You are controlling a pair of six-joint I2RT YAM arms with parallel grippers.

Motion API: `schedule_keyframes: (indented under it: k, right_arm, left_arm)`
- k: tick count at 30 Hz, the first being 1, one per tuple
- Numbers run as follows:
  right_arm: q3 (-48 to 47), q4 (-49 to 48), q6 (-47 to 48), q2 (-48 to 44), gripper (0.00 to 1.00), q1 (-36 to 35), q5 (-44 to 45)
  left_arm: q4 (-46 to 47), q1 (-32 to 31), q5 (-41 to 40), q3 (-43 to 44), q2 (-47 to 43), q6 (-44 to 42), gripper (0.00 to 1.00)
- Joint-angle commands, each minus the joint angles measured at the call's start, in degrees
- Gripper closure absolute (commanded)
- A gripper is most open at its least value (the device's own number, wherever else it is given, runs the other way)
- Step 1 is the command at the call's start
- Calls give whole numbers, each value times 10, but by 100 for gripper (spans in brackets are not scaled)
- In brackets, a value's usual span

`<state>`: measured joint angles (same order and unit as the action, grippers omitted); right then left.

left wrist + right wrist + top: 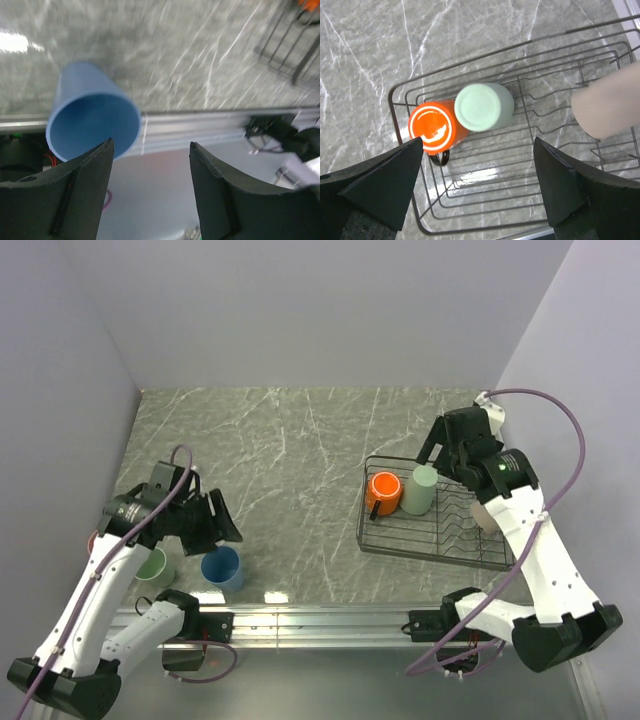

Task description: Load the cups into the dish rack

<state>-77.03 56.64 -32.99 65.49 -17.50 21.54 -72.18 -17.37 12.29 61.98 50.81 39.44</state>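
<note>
The dark wire dish rack (pixel 361 525) stands at the right. In it are the orange handled mug (pixel 383 490), an upturned pale green cup (pixel 419 490) and a beige cup (pixel 487 512). My right gripper (pixel 445 455) hovers open and empty above them. The right wrist view shows the mug (pixel 434 126), green cup (pixel 484 106), beige cup (pixel 610 102) and rack (pixel 393 111) below the open gripper (pixel 478 142). At the left, a blue cup (pixel 221 567) and a second pale green cup (pixel 153 566) stand near the front edge. My left gripper (pixel 215 520) is open just behind the blue cup (pixel 92 117).
A metal rail (pixel 320 618) runs along the table's front edge, close to the blue cup. Grey walls close in the left, back and right. A small reddish patch (pixel 94 537) shows behind the left arm. A corner of the rack (pixel 290 55) shows in the left wrist view.
</note>
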Motion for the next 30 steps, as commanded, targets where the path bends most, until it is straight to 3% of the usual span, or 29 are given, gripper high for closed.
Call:
schedule_keyframes:
  k: [1, 6, 21, 30]
  right_arm:
    - [4, 24, -1, -24, 2, -3, 7]
    - [47, 21, -6, -54, 2, -3, -2]
    - [86, 38, 0, -95, 1, -3, 8]
    - [95, 41, -2, -103, 0, -3, 10]
  left_arm:
    - [-31, -11, 40, -43, -25, -5, 33]
    - [-16, -14, 45, -98, -42, -4, 35]
    - [55, -43, 14, -122, 17, 8, 37]
    - [72, -103, -35, -134, 47, 45, 52]
